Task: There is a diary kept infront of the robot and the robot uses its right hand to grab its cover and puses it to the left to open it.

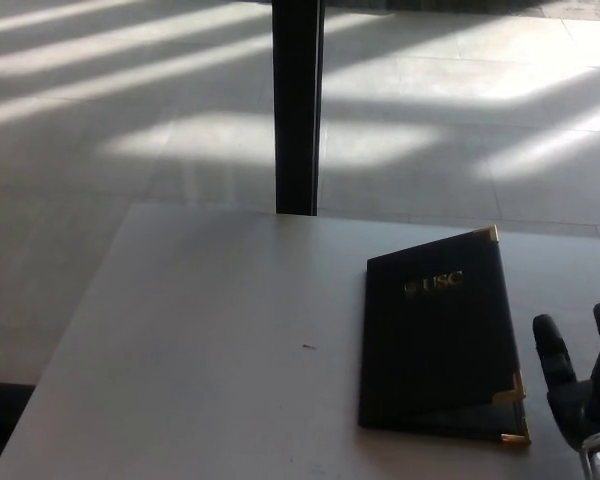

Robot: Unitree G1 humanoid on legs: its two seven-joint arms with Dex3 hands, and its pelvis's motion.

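Diary (440, 340) lies closed on the table (210, 330); right hand (580, 385) beside it, fingers (550, 350) spread, empty.

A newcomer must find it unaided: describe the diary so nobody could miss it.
On the pale table, look to its right half, just left of the robot's black right hand. The diary lies there, closed but with the cover slightly lifted: a dark book with gold corner caps and gold USC lettering.
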